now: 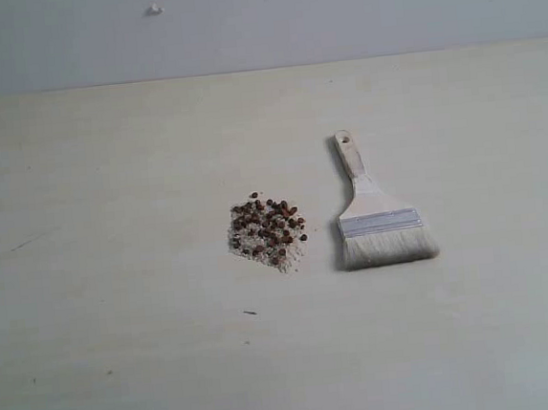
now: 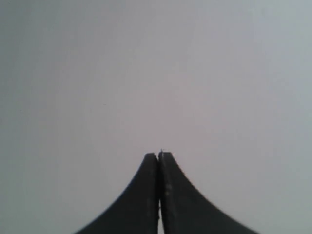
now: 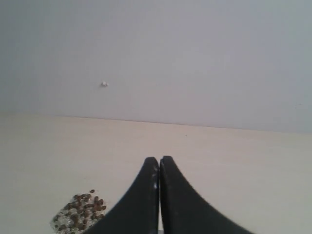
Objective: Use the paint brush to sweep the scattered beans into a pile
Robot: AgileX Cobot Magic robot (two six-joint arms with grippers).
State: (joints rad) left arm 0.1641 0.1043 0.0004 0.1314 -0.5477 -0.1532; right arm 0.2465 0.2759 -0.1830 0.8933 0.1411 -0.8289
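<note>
The beans (image 1: pixel 268 229) lie in a small dense cluster near the table's middle, dark reddish-brown and mixed with whitish crumbs; the right wrist view catches them too (image 3: pixel 83 208). To their right the paint brush (image 1: pixel 379 220) lies flat on the table, pale bristles toward the front, wooden handle with a hole pointing back. No arm shows in the exterior view. My left gripper (image 2: pixel 159 155) is shut and empty, facing a blank grey wall. My right gripper (image 3: pixel 159 160) is shut and empty, its tips well above the table. The brush is out of both wrist views.
The pale table (image 1: pixel 124 352) runs back to a grey wall (image 1: pixel 334 8) that bears a small white mark (image 1: pixel 154 9). A few tiny dark specks (image 1: pixel 250 313) lie in front of the beans.
</note>
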